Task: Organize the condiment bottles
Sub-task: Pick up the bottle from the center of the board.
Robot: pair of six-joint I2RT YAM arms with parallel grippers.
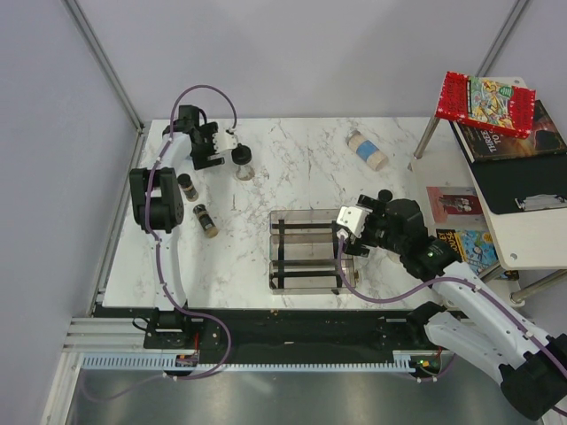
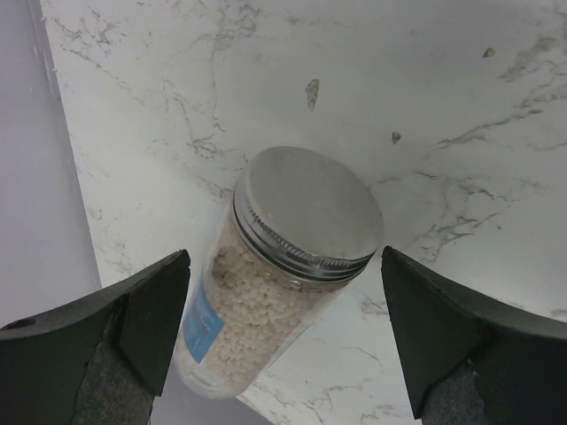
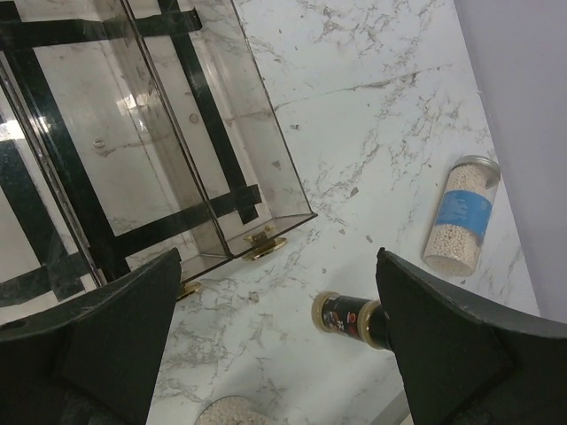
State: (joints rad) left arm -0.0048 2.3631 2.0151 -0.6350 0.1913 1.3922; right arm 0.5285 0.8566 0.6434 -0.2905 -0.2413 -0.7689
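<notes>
Left of the rack (image 1: 306,212), left hand (image 2: 283,257) gaped around a silver-capped bottle (image 2: 306,208), gaps visible from the wrist; right hand (image 3: 276,257) gaped too.

Robot lab / test cell, not a home. Evidence, top view: 2 arms, left arm (image 1: 158,199) and right arm (image 1: 483,305), bolted to a black base plate (image 1: 292,332) at 6 o'clock of a marble-look table (image 1: 301,168), w/ slotted cable duct (image 1: 266,361) and purple cables (image 1: 162,266). Plain grey partition walls (image 1: 53,115) at 9 and 12 o'clock, on metal frame posts (image 1: 102,56). Bare grey floor (image 1: 292,398). Side table (image 1: 532,243) at 3 o'clock w/ stacked books (image 1: 485,104).
</notes>
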